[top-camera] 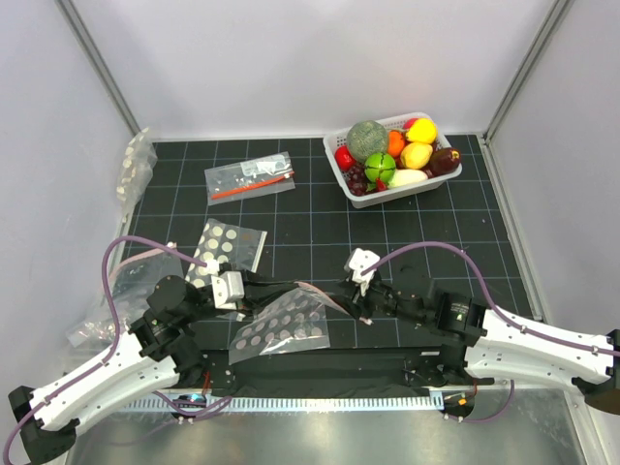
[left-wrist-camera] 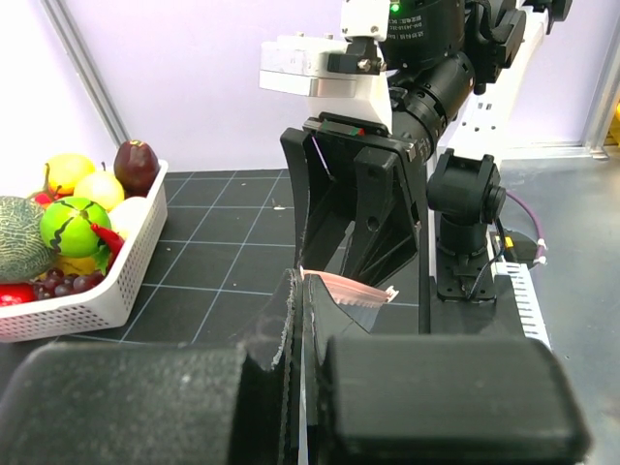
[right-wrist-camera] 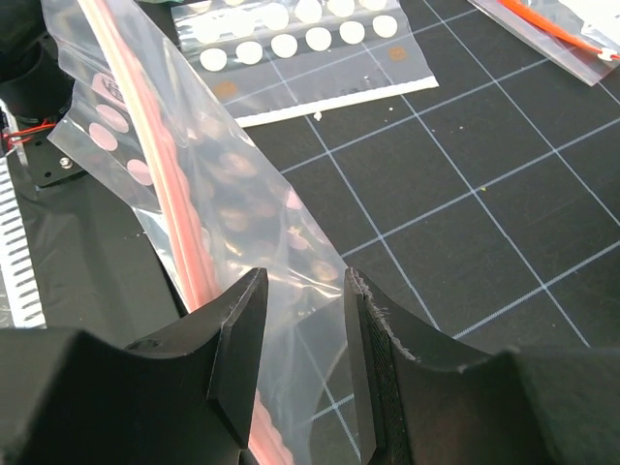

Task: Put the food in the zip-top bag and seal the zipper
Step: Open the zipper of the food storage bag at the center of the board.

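The zip-top bag (top-camera: 283, 325) lies near the table's front, lifted at its mouth between both arms. My left gripper (top-camera: 269, 289) is shut on the mouth edge; the left wrist view shows the pink zipper (left-wrist-camera: 347, 288) sticking out past the closed jaws (left-wrist-camera: 298, 291). My right gripper (top-camera: 341, 298) is open; in the right wrist view (right-wrist-camera: 302, 291) its jaws straddle the clear film, with the zipper (right-wrist-camera: 155, 174) running to their left. The food (top-camera: 392, 155) sits in a white basket (top-camera: 334, 165) at the back right: yellow lemon (top-camera: 422, 130), green round fruit (left-wrist-camera: 73, 225), red chili (left-wrist-camera: 107, 237).
A clear bag with an orange-red zipper (top-camera: 250, 179) lies at the back middle. A second dotted bag (top-camera: 225, 247) lies left of centre, also in the right wrist view (right-wrist-camera: 310, 39). More bags are heaped at the left wall (top-camera: 136, 170) and front left (top-camera: 97, 325).
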